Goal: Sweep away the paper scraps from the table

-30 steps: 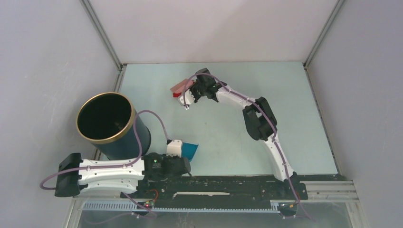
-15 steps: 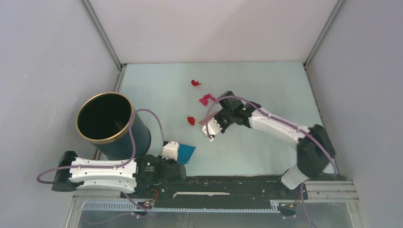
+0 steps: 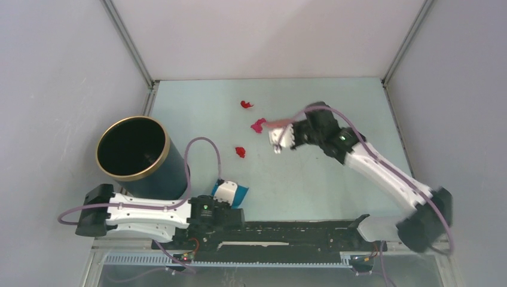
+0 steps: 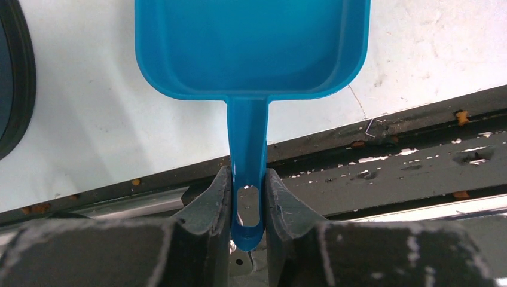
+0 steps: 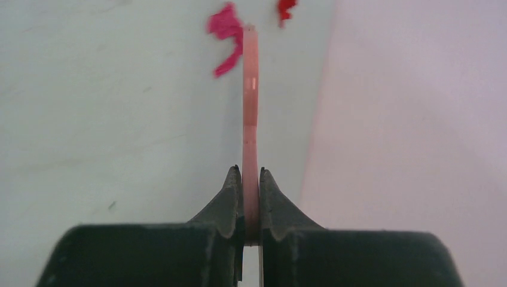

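Three paper scraps lie on the mint-green table (image 3: 335, 179): a red one (image 3: 246, 104) at the back, a magenta one (image 3: 258, 125) in the middle and a red one (image 3: 240, 152) nearer. My right gripper (image 3: 286, 133) is shut on the pink hand brush (image 5: 250, 119), which is seen edge-on; it is lifted well above the table. My left gripper (image 3: 222, 203) is shut on the handle of the blue dustpan (image 4: 251, 48), which rests low at the front left by the black rail (image 4: 388, 161).
A dark cylindrical bin (image 3: 134, 155) with a gold rim stands at the left, close to the dustpan. Grey-white walls (image 3: 263, 36) bound the table at the back and sides.
My right gripper swung with the brush from the far centre, toward the front, then back right and up, well above the table. The scraps came into view. The left gripper shifted slightly.
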Motion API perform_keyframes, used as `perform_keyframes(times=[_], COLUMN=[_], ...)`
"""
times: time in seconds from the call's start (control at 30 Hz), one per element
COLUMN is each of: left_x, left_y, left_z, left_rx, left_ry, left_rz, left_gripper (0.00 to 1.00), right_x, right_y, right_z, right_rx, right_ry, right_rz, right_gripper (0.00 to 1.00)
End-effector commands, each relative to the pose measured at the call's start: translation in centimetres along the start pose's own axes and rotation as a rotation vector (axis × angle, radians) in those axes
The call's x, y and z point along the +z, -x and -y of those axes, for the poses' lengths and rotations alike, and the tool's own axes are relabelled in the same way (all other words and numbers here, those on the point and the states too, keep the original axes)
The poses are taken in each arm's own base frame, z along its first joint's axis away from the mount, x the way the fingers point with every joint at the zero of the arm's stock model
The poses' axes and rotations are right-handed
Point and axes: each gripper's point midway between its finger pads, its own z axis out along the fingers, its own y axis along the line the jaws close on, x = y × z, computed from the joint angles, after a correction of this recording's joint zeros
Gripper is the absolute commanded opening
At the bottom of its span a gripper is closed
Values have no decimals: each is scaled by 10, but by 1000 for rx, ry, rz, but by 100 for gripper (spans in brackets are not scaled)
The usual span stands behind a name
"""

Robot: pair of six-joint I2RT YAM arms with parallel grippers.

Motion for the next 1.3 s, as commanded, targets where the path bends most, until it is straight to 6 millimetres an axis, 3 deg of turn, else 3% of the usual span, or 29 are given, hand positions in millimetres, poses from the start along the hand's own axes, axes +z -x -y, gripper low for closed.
perform_keyframes(times=[0.0,0.17,0.27,0.37,0.53,0.7,0.8,0.9,0.93,1.0,1.13,1.27], left_x=[1,9,13,13,6,-6,-9,-14,-16,-21,-28,-30], left_y=[12,13,11,8,7,7,1,-5,-5,-4,-1,-1], left_z=[27,48,62,78,88,84,59,35,27,12,-11,-18], left_rx=[36,48,35,0,-65,-152,-178,-180,-181,-184,-183,-159], left_ry=[-48,-74,-108,-164,-225,-284,-240,-214,-205,-186,-153,-138], left_rz=[28,29,16,-6,-21,-17,-25,-30,-25,-15,6,9], left_gripper=[1,0,0,0,0,0,0,0,0,0,0,0], right_x=[58,138,169,203,254,281,274,250,229,208,162,118], right_y=[-11,-22,-17,-20,-9,-8,-6,0,6,7,14,19], right_z=[85,136,178,194,183,144,112,78,78,52,-15,-61], right_rx=[141,228,255,239,147,41,53,44,28,-7,-22,66], right_ry=[-216,-222,-281,-316,-243,-125,-6,86,76,106,240,365], right_rz=[-35,-97,-80,-108,-103,-122,-140,-124,-121,-125,-128,-142], right_gripper=[0,0,0,0,0,0,0,0,0,0,0,0])
